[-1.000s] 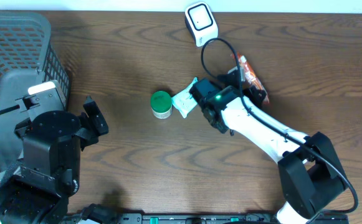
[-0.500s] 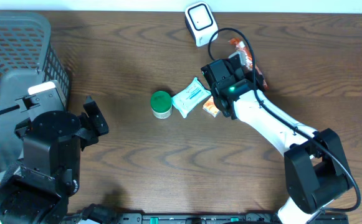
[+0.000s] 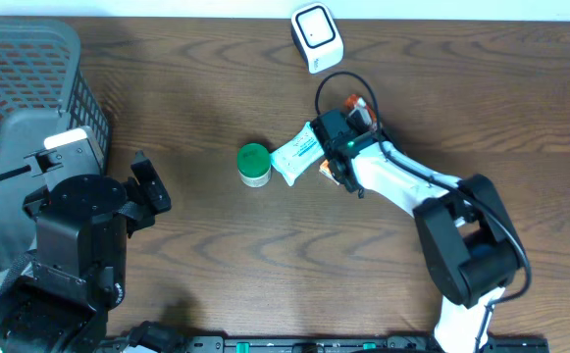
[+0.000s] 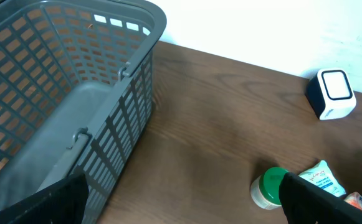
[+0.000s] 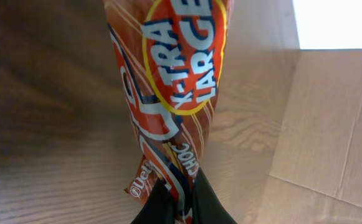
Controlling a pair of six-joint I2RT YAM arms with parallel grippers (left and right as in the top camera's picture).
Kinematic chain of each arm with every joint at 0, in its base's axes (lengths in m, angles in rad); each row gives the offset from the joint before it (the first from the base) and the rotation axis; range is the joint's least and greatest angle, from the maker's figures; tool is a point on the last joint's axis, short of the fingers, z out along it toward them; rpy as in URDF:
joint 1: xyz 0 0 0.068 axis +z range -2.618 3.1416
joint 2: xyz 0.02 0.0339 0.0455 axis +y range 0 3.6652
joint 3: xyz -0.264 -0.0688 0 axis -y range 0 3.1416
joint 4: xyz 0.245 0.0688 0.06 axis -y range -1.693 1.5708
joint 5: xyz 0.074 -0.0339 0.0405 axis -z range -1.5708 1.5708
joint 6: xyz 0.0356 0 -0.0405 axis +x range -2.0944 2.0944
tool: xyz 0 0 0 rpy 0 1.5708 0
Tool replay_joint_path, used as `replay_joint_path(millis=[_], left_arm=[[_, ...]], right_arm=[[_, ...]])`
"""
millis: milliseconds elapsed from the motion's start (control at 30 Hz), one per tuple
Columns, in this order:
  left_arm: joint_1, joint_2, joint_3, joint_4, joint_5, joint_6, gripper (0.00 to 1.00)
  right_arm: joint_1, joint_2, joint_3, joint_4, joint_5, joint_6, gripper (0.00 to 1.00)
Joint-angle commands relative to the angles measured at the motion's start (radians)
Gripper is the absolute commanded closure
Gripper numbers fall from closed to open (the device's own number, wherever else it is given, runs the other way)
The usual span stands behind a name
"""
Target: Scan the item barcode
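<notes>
Snack packet (image 5: 168,93), glossy crinkled orange-red film, is pinched at its crimped end by the fully closed right gripper (image 5: 179,198) over the wood-grain table (image 3: 216,275). The right wrist view reads "X-TRA LARGE". Only the other views show the white scanner (image 3: 314,34) near the far edge. A white pouch (image 3: 297,154) and a green-lidded jar (image 3: 254,165) lie just left. The left gripper (image 4: 177,202) stands wide open and empty beside the mesh basket (image 4: 75,93).

The orange snack packet (image 5: 168,81) (a yellow-ringed oval on it reads "X-TRA LARGE") stretches away from the fingers (image 5: 152,211) that pinch its crimped end. The white, rounded scanner (image 3: 314,37) lies face-up at the packet's 11 o'clock, near but apart.
</notes>
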Motion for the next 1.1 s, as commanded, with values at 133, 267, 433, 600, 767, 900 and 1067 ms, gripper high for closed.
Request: replay_joint_path(millis=[133, 267, 433, 600, 767, 900, 1067], left_arm=[[0.004, 0.000, -0.005, 0.000, -0.023, -0.002, 0.02], [0.004, 0.000, -0.005, 0.000, -0.023, -0.002, 0.02], [0.004, 0.000, -0.005, 0.000, -0.023, -0.002, 0.02], [0.004, 0.000, -0.005, 0.000, -0.023, -0.002, 0.02], [0.004, 0.000, -0.005, 0.000, -0.023, -0.002, 0.02], [0.004, 0.000, -0.005, 0.000, -0.023, -0.002, 0.02], [0.004, 0.000, -0.005, 0.000, -0.023, -0.002, 0.02]], right_arm=[[0.017, 0.026, -0.009, -0.052, 0.012, -0.014, 0.99], [0.039, 0.026, -0.009, -0.079, -0.033, -0.014, 0.99], [0.073, 0.026, -0.010, -0.098, -0.076, -0.014, 0.99], [0.113, 0.026, -0.010, -0.129, -0.100, -0.014, 0.91], [0.158, 0.026, -0.010, -0.162, -0.216, -0.010, 0.72], [0.195, 0.026, -0.010, -0.187, -0.230, 0.053, 0.70], [0.234, 0.026, -0.010, -0.209, -0.401, 0.063, 0.52]])
